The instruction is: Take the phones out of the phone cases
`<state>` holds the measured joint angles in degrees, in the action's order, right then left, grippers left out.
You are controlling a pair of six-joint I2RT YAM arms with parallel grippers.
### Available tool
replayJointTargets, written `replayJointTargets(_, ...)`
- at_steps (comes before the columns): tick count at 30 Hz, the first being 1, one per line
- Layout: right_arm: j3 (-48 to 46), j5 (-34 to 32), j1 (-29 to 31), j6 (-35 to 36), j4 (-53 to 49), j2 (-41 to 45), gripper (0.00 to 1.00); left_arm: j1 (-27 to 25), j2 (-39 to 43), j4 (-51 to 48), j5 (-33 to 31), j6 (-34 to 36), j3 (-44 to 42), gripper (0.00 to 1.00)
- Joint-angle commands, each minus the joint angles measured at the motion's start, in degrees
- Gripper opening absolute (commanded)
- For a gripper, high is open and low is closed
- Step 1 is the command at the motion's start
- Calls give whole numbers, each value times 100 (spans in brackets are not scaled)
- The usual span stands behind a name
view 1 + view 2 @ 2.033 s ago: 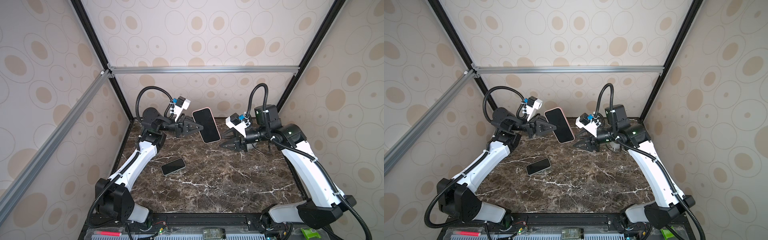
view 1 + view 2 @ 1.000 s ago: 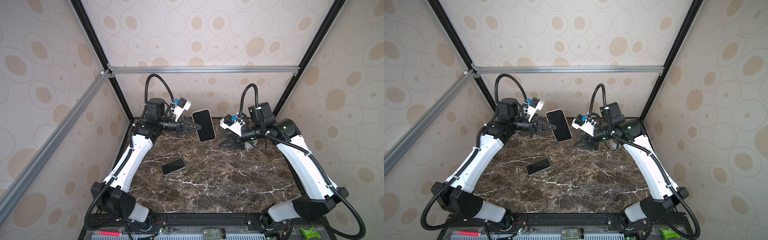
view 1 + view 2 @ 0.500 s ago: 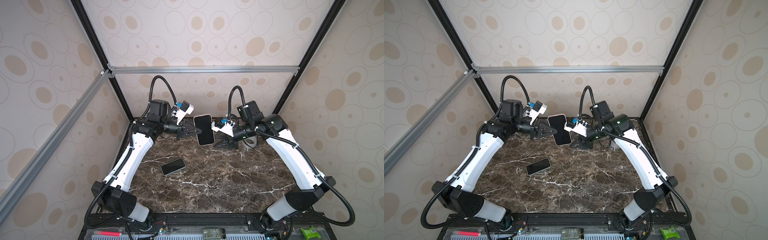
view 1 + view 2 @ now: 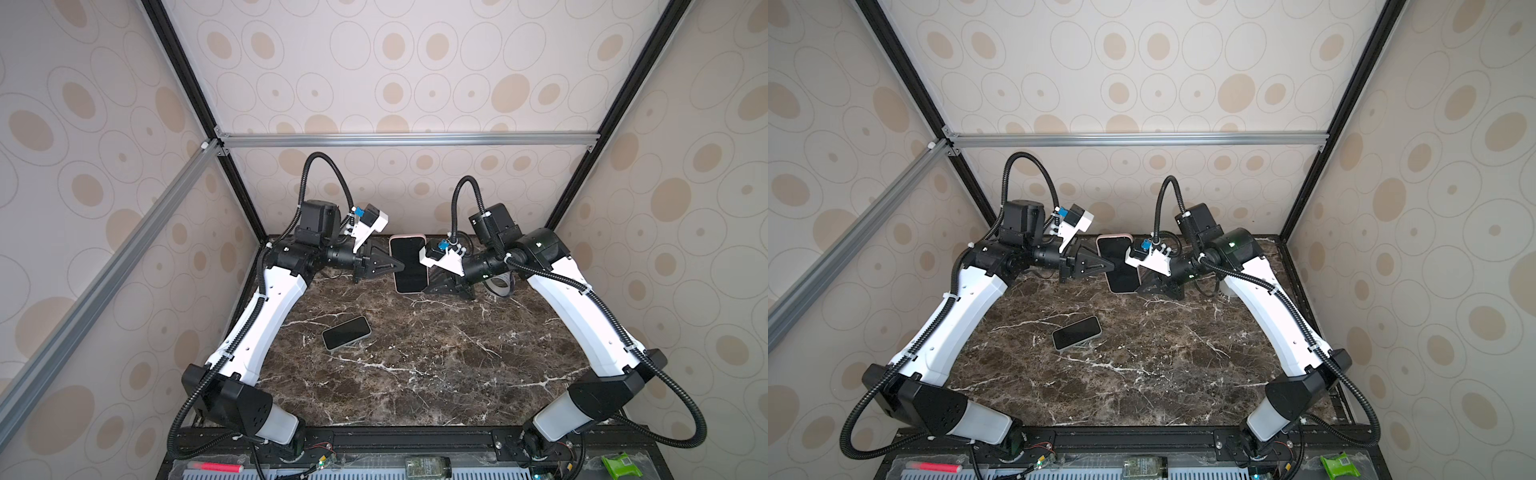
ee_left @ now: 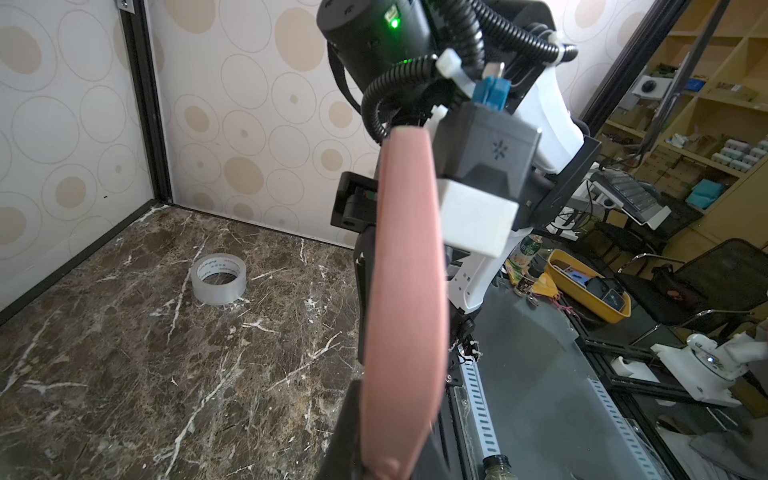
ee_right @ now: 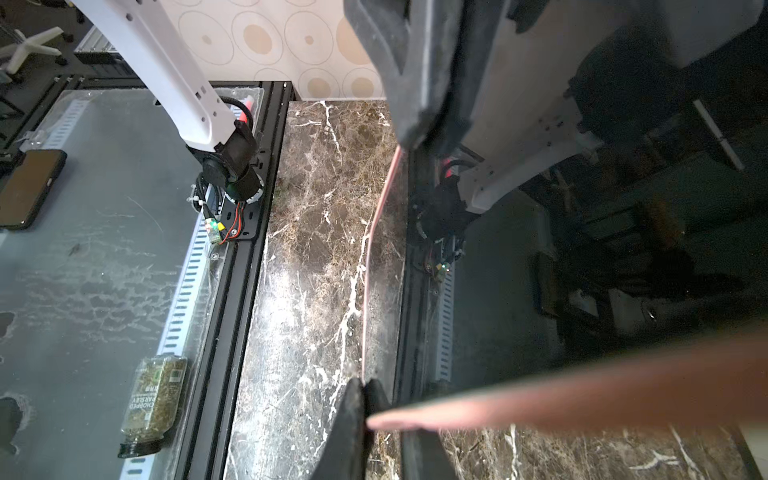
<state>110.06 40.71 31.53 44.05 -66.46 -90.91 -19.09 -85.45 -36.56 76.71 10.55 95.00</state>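
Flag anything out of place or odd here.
Nothing looks spilled or damaged. A spice jar lies on its side on the front ledge, off the marble table. A second phone lies askew on the marble; a tape roll sits at the back. The pink-cased phone is held midair by the left tool and right tool.

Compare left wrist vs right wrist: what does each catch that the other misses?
Left wrist only: the tape roll on the marble table, the pink case edge-on, and a yellow bin off the table. Right wrist only: a dark phone on the grey front ledge, plus the left arm's base. Both: the pink case, a spice jar and the marble table.
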Motion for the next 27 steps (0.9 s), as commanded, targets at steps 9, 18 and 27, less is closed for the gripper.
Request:
replayJointTargets(9, -706, 290, 536, 586, 688, 552, 0, -24, -171, 213, -75, -373, 216, 0)
replayJointTargets(18, -1546, 306, 939, 397, 1698, 1169, 0, -5, -461, 384, -365, -807, 190, 0)
replayJointTargets(27, -1716, -22, 1239, 379, 2016, 1388, 0, 20, -602, 609, -403, -1110, 93, 0)
